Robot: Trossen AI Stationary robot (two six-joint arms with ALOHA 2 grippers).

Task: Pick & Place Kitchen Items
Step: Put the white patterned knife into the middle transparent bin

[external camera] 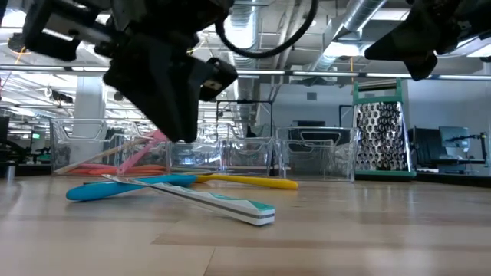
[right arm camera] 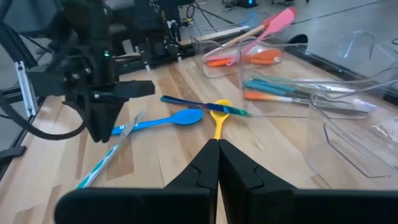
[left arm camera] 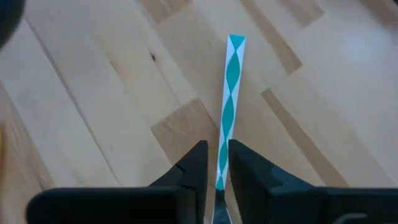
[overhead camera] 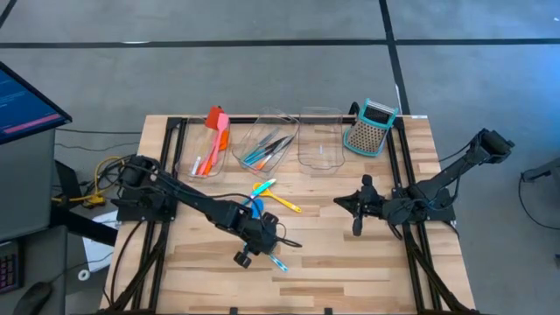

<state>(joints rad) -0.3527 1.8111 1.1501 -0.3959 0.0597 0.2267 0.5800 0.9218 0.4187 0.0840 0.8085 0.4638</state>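
Left gripper (overhead camera: pixel 260 245), near the table's (overhead camera: pixel 350 262) front edge with blue and yellow spoons close by, has its fingers (left arm camera: pixel 198 163) slightly open above a teal-and-white utensil (left arm camera: pixel 227 106). The utensil's long axis slants down to the tabletop, its handle end resting there. Right gripper (overhead camera: pixel 357 208), fingers pressed together and empty, waits toward the right edge.

Three clear bins (overhead camera: pixel 319 140) in a row, box grater (overhead camera: pixel 370 128) beside them, wooden table (overhead camera: pixel 350 262)

Both arms are matte black — slim jointed links on blocky bases, with black cables looped alongside. Each end effector (left arm camera: pixel 216 171) (right arm camera: pixel 217 163) carries two wedge-shaped black fingers on a flat crossbar.
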